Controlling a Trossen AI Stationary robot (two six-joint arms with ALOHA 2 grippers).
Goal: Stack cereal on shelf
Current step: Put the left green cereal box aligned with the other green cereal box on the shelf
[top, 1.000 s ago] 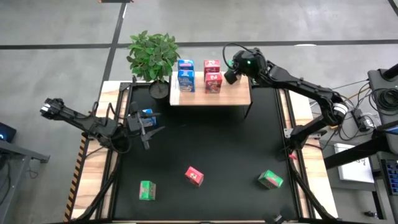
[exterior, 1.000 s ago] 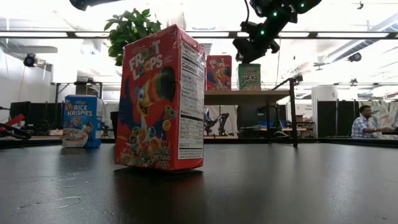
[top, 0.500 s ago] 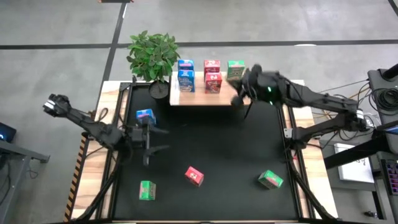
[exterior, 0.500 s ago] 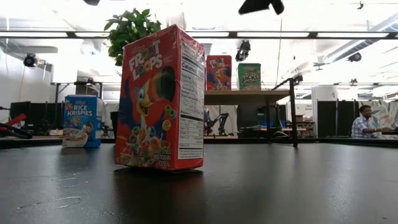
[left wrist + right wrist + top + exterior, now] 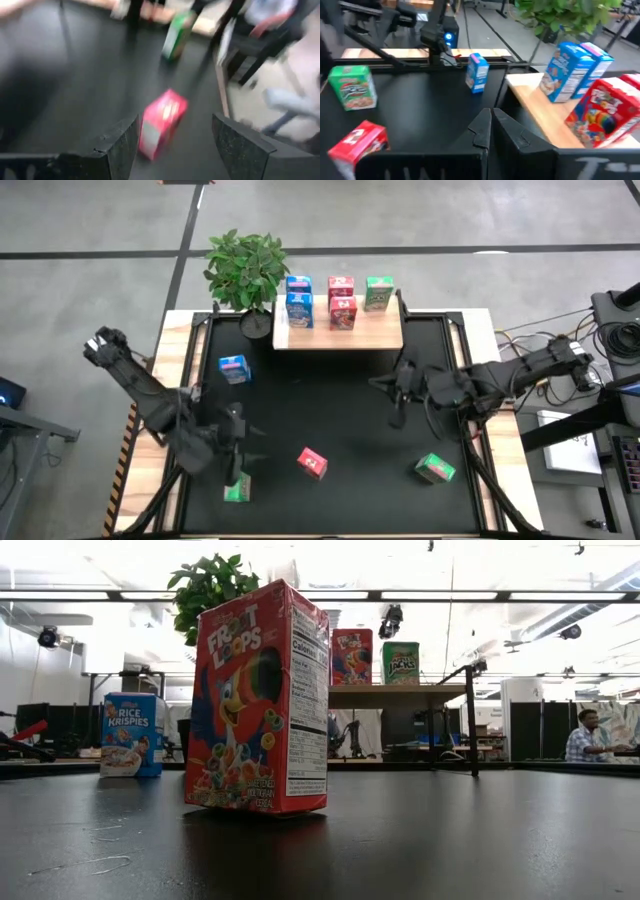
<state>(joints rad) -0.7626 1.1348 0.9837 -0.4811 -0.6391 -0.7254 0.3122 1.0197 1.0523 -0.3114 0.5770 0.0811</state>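
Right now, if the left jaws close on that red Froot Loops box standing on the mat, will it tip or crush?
The red box stands tall on a narrow base, so a high push would likely topple it. It looks like thin printed carton, probably light and easily dented by a hard squeeze. Its flat sides should give the left gripper a decent hold.

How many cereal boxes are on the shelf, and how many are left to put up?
Five boxes stand on the shelf: two blue, two red, one green. Nothing is held: the left gripper is open above the green box, and the right gripper is shut and empty. Four wait on the mat, including a blue, a red and another green.
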